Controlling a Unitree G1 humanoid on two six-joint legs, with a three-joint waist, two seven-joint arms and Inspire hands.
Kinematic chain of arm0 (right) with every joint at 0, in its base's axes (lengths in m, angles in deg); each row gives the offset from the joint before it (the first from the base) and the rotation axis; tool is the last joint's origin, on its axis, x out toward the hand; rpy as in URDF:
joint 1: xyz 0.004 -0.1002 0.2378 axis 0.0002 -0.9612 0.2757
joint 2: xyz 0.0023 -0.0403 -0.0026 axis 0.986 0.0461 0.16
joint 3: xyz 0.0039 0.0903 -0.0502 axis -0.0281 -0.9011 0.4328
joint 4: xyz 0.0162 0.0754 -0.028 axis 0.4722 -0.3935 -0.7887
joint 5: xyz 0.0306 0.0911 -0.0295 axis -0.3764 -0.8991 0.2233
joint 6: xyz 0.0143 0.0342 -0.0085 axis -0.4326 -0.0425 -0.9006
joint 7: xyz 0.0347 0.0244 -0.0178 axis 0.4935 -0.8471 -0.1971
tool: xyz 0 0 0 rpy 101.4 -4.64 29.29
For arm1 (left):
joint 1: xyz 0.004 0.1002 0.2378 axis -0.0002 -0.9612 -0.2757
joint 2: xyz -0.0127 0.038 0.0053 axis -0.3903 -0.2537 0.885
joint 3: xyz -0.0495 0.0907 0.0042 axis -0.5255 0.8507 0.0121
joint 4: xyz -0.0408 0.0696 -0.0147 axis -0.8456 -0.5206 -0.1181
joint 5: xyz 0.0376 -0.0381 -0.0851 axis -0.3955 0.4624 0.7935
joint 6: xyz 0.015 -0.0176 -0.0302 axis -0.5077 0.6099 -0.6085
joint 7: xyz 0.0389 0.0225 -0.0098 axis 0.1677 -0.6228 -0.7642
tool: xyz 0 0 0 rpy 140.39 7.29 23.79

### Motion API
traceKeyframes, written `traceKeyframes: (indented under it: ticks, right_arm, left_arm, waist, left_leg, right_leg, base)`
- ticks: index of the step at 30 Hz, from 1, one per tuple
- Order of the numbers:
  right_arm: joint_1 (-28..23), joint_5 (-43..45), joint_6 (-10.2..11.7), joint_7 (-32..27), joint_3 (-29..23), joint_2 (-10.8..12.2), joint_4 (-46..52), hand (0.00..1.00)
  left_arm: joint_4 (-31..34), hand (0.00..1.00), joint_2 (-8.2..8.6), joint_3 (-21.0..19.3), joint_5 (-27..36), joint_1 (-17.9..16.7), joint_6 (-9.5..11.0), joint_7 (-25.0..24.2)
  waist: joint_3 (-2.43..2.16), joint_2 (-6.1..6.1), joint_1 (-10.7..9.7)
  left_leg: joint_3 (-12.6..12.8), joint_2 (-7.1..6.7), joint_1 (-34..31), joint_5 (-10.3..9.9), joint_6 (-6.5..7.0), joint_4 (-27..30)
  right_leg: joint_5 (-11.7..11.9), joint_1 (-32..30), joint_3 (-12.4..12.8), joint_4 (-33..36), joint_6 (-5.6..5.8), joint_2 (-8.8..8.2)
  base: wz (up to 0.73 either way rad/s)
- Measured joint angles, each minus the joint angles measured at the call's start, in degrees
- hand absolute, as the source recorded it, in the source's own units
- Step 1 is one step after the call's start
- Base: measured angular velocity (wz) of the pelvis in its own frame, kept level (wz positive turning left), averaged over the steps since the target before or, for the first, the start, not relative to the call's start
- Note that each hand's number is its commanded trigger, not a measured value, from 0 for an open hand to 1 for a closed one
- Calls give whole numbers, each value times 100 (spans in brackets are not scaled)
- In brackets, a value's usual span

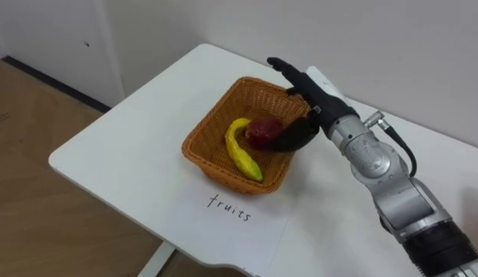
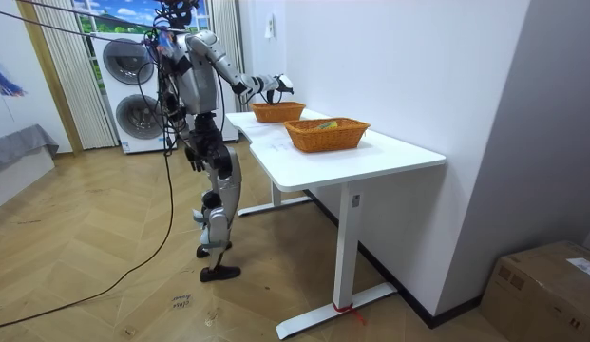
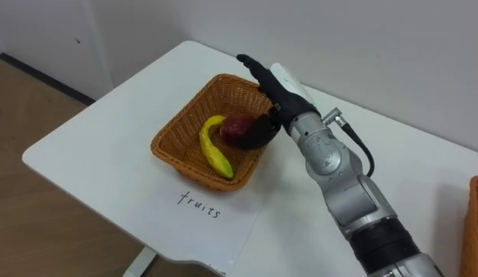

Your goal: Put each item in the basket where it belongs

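**A:** Where does everything sit?

**B:** Take the fruit basket (image 1: 194,140) as the landmark. It stands on the white counter (image 1: 108,146). A sheet of paper (image 1: 258,231) lies against its near side, handwritten "fruits". There is no other legible writing. A second basket (image 3: 477,215) stands well off to its right.

**A:** And the robot hand?

**B:** The right robot hand (image 1: 312,100) reaches in over the basket's right rim. Its fingers (image 1: 281,68) stretch straight towards the far corner. It looks released rather than clenched.

**A:** The fruit?

**B:** Both are inside the basket. The banana (image 1: 240,150) runs lengthwise from the middle towards the near right corner. The red fruit (image 1: 260,131) is roundish and lies just right of the banana. The thumb (image 1: 292,138) rests against its right side. I judge that lifting the hand up and to the right would clear both.
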Motion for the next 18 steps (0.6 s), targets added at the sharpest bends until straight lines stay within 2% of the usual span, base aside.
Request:
traceKeyframes:
  ticks: [5,7,11,14,18]
  right_arm:
    - [0,-2,0,0,-1,0,0,0]
    - [0,-111,0,-5,-5,0,0,0]
    - [0,-334,0,-36,-16,-1,0,0]
    - [0,-525,20,-148,-69,0,4,0]
    - [-8,-791,21,-297,-373,4,204,0]
  left_arm:
    - [0,0,0,-1,-1,0,0,-3]
    - [1,0,0,1,0,-1,0,-5]
    - [0,0,1,0,4,-1,4,-3]
    - [0,0,-1,4,22,-4,30,14]
    - [0,0,1,5,22,-55,59,152]
  waist:
    - [0,-2,-12]
    - [-20,-38,-19]
    - [-10,-47,-38]
    - [5,-87,-130]
    - [10,-71,-315]
  left_leg:
    - [-7,-2,-10,0,0,5]
    - [-10,-6,-13,0,0,10]
    - [-10,-7,-14,0,0,34]
    - [-39,-15,-66,-2,-1,77]
    - [-12,-8,-109,-2,-2,110]
  right_leg:
    - [0,0,-10,-1,0,0]
    - [0,1,-9,-1,0,-2]
    - [0,13,-5,-1,0,-2]
    - [0,0,-8,-1,0,0]
    - [0,-42,44,1,0,1]
  base:
    - [0]
    - [0]
    - [0]
    - [6]
    - [-3]
